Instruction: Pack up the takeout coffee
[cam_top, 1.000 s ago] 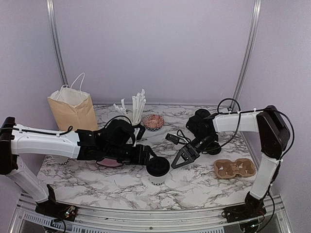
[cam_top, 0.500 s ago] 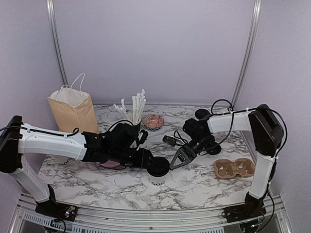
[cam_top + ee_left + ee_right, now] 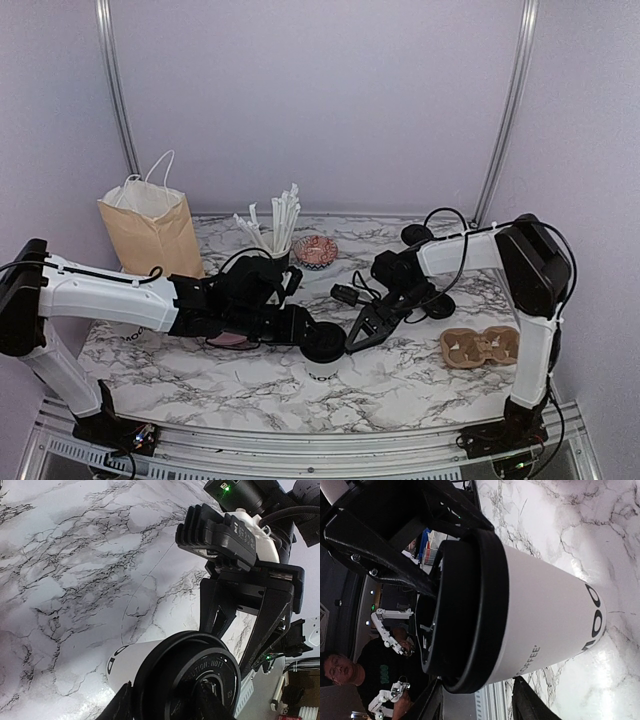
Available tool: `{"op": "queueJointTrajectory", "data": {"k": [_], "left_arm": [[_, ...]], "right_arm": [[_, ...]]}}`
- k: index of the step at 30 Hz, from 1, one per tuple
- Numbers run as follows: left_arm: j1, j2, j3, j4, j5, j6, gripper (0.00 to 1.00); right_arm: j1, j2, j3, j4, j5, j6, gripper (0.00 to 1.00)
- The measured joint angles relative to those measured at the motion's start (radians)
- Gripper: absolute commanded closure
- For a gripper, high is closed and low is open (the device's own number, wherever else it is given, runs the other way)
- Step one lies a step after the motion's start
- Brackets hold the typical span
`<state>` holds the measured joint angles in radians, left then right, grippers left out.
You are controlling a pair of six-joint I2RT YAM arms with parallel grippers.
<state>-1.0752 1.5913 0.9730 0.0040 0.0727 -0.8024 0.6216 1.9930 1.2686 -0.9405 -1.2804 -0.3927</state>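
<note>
In the last second your left tool [image 3: 312, 336] has been closing on the black lid [image 3: 186, 677] of the takeout coffee [image 3: 322, 360]. The cup stands upright on the marble worktop [image 3: 400, 385], about midway along and nearer the near edge; your right tool [image 3: 356, 336] has slid in from the right and sits just beside it, jaws apart, grasping nothing. Opening the left jaws, with the cup left standing, seems next; legible: "…UTION: HOT!" embossed on the lid, large "OO" and small "COFFEE" on the cup side.
</note>
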Motion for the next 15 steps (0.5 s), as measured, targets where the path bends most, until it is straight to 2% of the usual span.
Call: {"op": "queueJointTrajectory", "data": {"k": [6,10,15], "left_arm": [[0.0,0.0,-0.006,0.013,-0.002,-0.001,0.6],[0.0,0.0,-0.009,0.018,-0.004,-0.002,0.61],[0.001,0.0,-0.014,0.026,-0.011,-0.002,0.61]], "right_arm": [[-0.001,0.021,0.018,-0.021,-0.008,0.0,0.51],[-0.001,0.029,0.033,-0.034,0.007,0.021,0.63],[0.0,0.027,0.031,-0.003,0.047,0.113,0.69]]}}
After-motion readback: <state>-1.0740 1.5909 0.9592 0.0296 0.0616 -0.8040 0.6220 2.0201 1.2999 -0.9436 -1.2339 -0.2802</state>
